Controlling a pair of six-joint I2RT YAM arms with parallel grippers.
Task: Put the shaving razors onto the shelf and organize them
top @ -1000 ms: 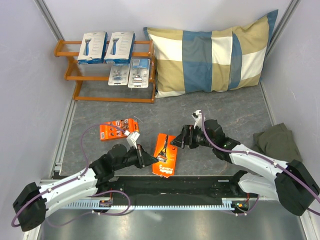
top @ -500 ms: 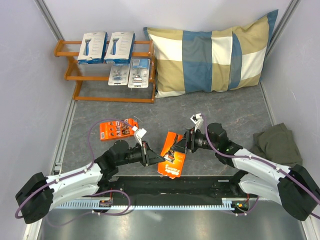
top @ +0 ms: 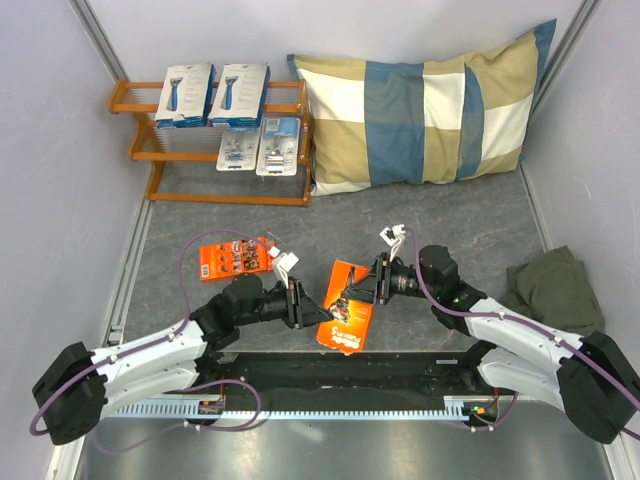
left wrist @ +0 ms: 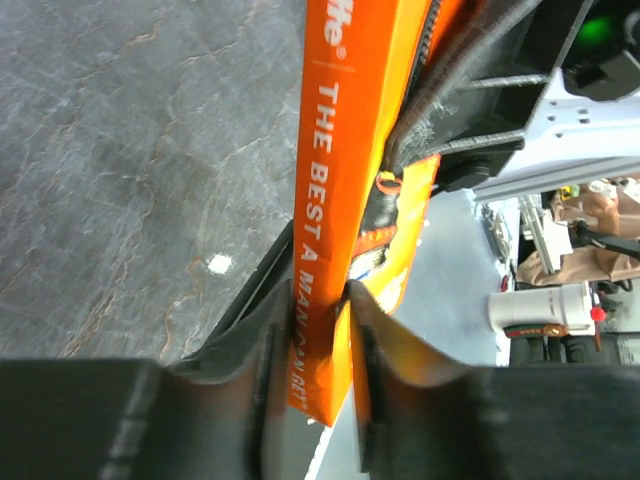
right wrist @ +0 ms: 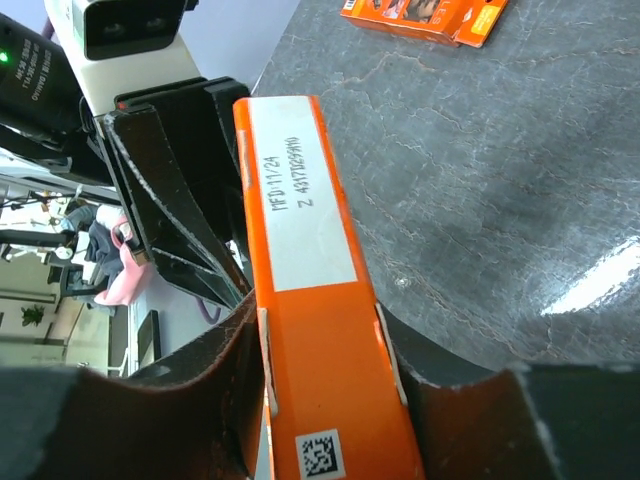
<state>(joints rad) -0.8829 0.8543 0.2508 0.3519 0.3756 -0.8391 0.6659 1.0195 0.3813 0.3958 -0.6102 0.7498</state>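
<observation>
1. Orange pack (top: pixel 345 318) sits between the two arms, near the front edge of the table (top: pixel 450 215), with both claws on it.
2. Seen from above, its long axis runs roughly 12 to 6 o'clock, the far end tipped slightly toward 1 o'clock. The printed orange face is turned up.
3. The left gripper (top: pixel 306 306) comes in from 9 o'clock and is clenched on the pack's left long edge. Its wrist view shows the two fingers (left wrist: pixel 270 330) pinching the narrow lettered side of the pack (left wrist: pixel 335 160).
4. The right gripper (top: pixel 356 291) comes in from 3 o'clock and grasps the far half. In its wrist view the pads press both sides of the pack (right wrist: pixel 300 220), whose white label strip faces the camera.
5. I cannot tell whether the pack's near end touches the table.
6. A second orange pack (top: pixel 236 259) lies flat at about 10 o'clock from the first, its long axis near 9 to 3 o'clock. No claw is on it.
7. The shelf (top: pixel 140 152) stands in the far 11 o'clock corner.
8. On its top tier two white boxes (top: pixel 186 94) (top: pixel 241 92) lean side by side, long axes 12 to 6.
9. On the tier below, two blister packs (top: pixel 236 148) (top: pixel 279 146) sit side by side.
10. A checked pillow (top: pixel 420 110) stands just right of the shelf, and a green cloth (top: pixel 553 285) lies at 3 o'clock.
</observation>
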